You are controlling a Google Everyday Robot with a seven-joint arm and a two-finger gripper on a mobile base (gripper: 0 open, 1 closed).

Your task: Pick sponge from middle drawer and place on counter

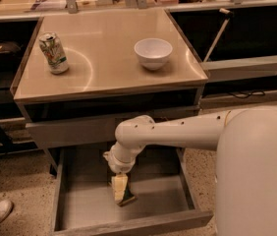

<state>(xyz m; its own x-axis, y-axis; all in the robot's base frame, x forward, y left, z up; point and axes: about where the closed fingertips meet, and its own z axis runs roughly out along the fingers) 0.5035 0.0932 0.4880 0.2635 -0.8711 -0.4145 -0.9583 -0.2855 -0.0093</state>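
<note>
Gripper (119, 176) over sponge (120, 190) in middle drawer (79, 208); long axis front-to-back.

Sponge (120, 187): lying flat, dark green face up, mid-floor in the pulled-out grey middle drawer (79, 200), directly beneath the gripper (120, 176). Glossy beige counter (104, 43) lies above the drawer.
</note>
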